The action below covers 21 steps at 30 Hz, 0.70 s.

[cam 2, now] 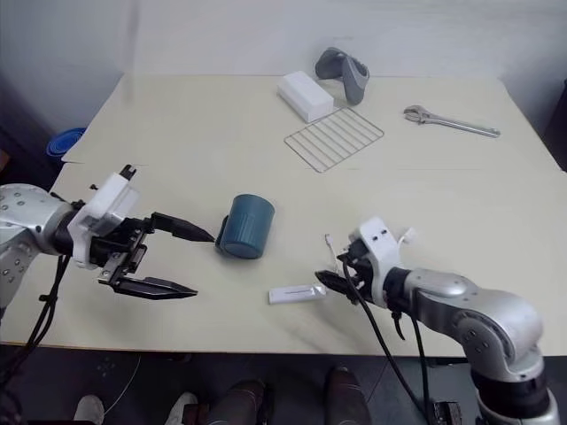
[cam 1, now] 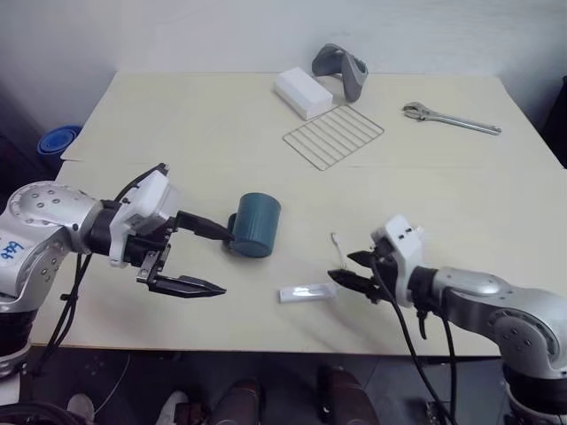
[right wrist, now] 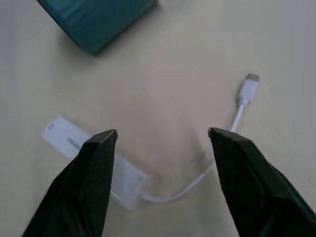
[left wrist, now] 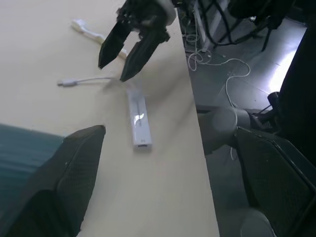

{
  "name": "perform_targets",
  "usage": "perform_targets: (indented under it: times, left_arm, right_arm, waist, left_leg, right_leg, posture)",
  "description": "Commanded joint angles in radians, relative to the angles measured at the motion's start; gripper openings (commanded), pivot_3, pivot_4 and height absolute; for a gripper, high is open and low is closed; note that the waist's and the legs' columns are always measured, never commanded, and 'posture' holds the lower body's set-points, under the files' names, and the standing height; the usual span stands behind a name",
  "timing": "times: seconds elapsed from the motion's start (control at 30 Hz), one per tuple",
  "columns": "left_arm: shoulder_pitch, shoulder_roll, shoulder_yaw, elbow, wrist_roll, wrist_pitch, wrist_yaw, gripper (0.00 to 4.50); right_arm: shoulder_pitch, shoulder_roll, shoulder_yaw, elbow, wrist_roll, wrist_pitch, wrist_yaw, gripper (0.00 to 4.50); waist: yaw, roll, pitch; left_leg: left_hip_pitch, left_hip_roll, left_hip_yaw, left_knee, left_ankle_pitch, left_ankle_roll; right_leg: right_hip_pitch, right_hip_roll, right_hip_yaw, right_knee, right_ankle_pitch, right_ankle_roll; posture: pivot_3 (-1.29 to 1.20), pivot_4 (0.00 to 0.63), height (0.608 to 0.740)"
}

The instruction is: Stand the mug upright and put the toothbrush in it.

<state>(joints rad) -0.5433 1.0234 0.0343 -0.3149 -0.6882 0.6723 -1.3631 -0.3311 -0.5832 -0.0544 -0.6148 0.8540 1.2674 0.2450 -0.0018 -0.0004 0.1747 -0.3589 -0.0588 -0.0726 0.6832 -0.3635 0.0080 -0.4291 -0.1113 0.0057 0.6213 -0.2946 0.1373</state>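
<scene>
Nearest the camera, the left gripper point(cam 1: 205, 258) hung with fingers spread wide just left of the mug point(cam 1: 255, 224), which lay on its side, apparently handle side toward it, while the farther right gripper point(cam 1: 347, 268) stood part-open over a white adapter point(cam 1: 306, 292).

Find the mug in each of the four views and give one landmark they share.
Left eye view: the mug lies on its side, centre-left, by the left gripper.
Right eye view: centre-left.
Left wrist view: a teal patch at the picture's left edge.
Right wrist view: upper left.
Shared landmark: the white USB adapter, near the right gripper.
</scene>
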Motion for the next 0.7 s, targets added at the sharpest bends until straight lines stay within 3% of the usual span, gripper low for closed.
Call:
perform_targets:
  times: [0.03, 0.43, 0.53, 0.7]
  left_arm:
    - [-0.033, -0.008, -0.015, 0.013, 0.016, -0.027, -0.019, 4.5]
    - [-0.067, -0.047, -0.044, 0.043, 0.036, -0.051, -0.027, 4.5]
    - [-0.077, -0.05, -0.052, 0.066, 0.052, -0.066, -0.029, 4.5]
    - [-0.095, -0.053, -0.068, 0.123, 0.108, -0.117, -0.047, 4.5]
  right_arm:
    - [-0.022, 0.022, 0.02, 0.053, -0.072, 0.003, -0.058, 2.63]
    - [-0.003, 0.102, 0.026, 0.112, -0.157, 0.009, -0.088, 2.63]
    - [0.0, 0.099, 0.058, 0.113, -0.178, -0.002, -0.066, 2.0]
    - [-0.007, 0.133, 0.052, 0.098, -0.179, 0.007, -0.058, 0.29]
  waist:
    - [0.0, 0.0, 0.0]
    - [-0.004, 0.0, 0.0]
    - [-0.004, 0.0, 0.0]
    - [-0.006, 0.0, 0.0]
  left_leg:
    - [0.0, 0.0, 0.0, 0.0, 0.0, 0.0]
    - [-0.001, 0.001, 0.0, -0.001, 0.0, 0.0]
    - [0.0, 0.001, 0.0, -0.001, 0.0, 0.0]
    - [0.0, 0.001, 0.0, -0.001, 0.0, 0.0]
  right_leg:
    - [0.0, 0.0, 0.0, 0.001, 0.0, 0.0]
    - [-0.001, 0.001, 0.0, 0.002, 0.0, 0.0]
    - [-0.001, 0.001, 0.0, 0.002, 0.0, 0.0]
    - [-0.001, 0.002, 0.0, 0.002, 0.0, 0.0]
  posture:
    - [0.0, 0.15, 0.74]
    - [0.0, 0.15, 0.74]
    - [0.0, 0.15, 0.74]
    - [0.0, 0.15, 0.74]
